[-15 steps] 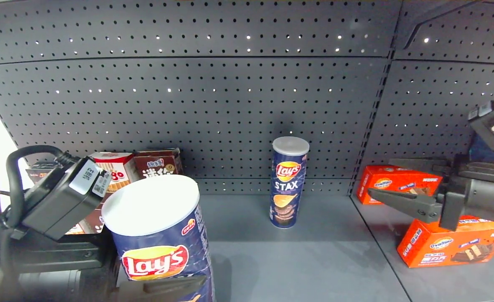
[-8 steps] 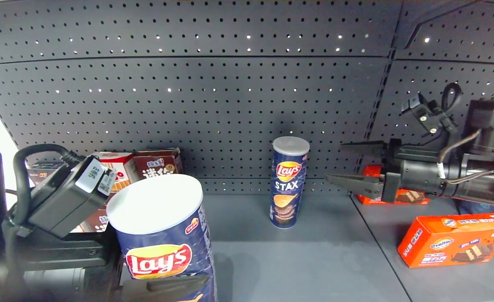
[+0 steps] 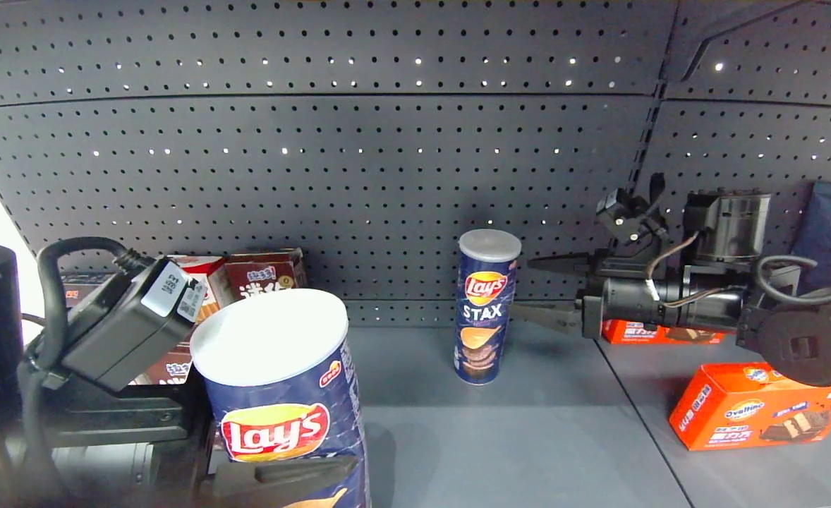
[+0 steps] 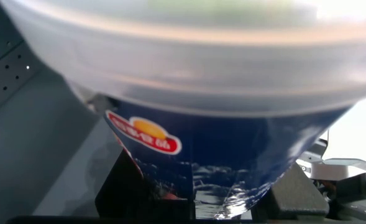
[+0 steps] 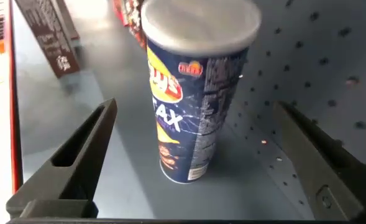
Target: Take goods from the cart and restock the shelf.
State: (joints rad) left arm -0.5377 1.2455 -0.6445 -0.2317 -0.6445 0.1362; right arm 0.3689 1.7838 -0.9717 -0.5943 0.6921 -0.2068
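A blue chips can with a white lid is held upright at the near left, with my left gripper shut on its lower body. In the left wrist view that can sits between the fingers. A second, slimmer chips can stands on the grey shelf near the back wall. My right gripper is level with it, open, its fingertips just right of the can. In the right wrist view the standing can lies straight ahead of the spread fingers.
Two orange boxes lie on the right shelf section, under the right arm. Red and brown snack boxes stand at the back left. A perforated back panel closes off the shelf. Bare shelf floor lies between the two cans.
The right arm has swung left from above the orange boxes to beside the standing can, gripper staying open. The left gripper and its can have shifted slightly right.
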